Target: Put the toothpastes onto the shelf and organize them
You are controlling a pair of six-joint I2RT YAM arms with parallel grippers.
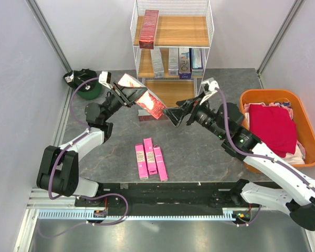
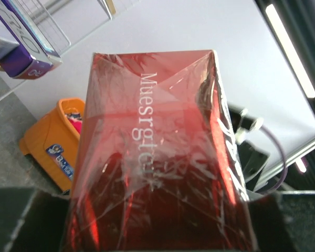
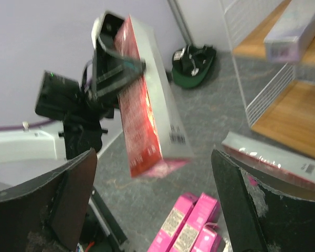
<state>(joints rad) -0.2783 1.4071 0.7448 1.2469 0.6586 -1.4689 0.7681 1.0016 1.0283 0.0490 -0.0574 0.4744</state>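
Observation:
My left gripper is shut on a dark red toothpaste box and holds it tilted above the table in front of the shelf. The box fills the left wrist view. My right gripper is open and empty just right of that box, which hangs ahead of its fingers. A second dark red box lies on the table below. A third lies on the top board. Several silver, blue and purple boxes stand on the middle board. Three pink boxes lie side by side on the table.
An orange tub with red cloth stands at the right, close to my right arm. A green and black object sits at the back left corner. Grey walls close in both sides.

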